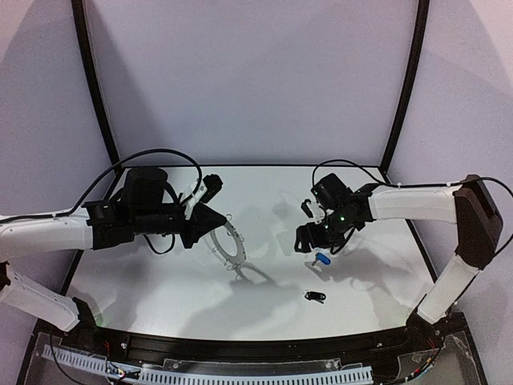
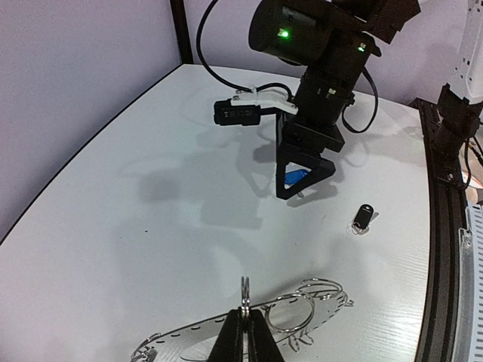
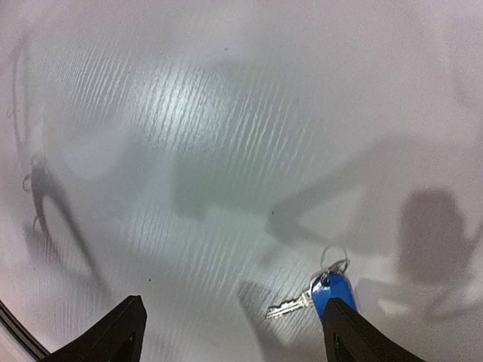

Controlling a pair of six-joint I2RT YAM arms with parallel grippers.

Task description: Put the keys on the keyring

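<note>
The keyring (image 1: 228, 245) is a large flat ring with thin wire loops on its edge, near the table's middle. My left gripper (image 1: 215, 222) is shut on one wire loop (image 2: 244, 296) of it; the ring (image 2: 302, 320) shows below the fingers in the left wrist view. The blue-headed key (image 1: 323, 259) lies flat on the table. My right gripper (image 1: 311, 238) is open, hovering just above it. In the right wrist view the blue key (image 3: 329, 290) lies just inside the right fingertip (image 3: 351, 335). The black-headed key (image 1: 314, 297) lies alone nearer the front and also shows in the left wrist view (image 2: 364, 216).
The white table (image 1: 160, 281) has a black rail at its front edge (image 1: 264, 343). Black frame posts (image 1: 94, 80) stand at the back corners against a pale backdrop. Cables loop off both arms.
</note>
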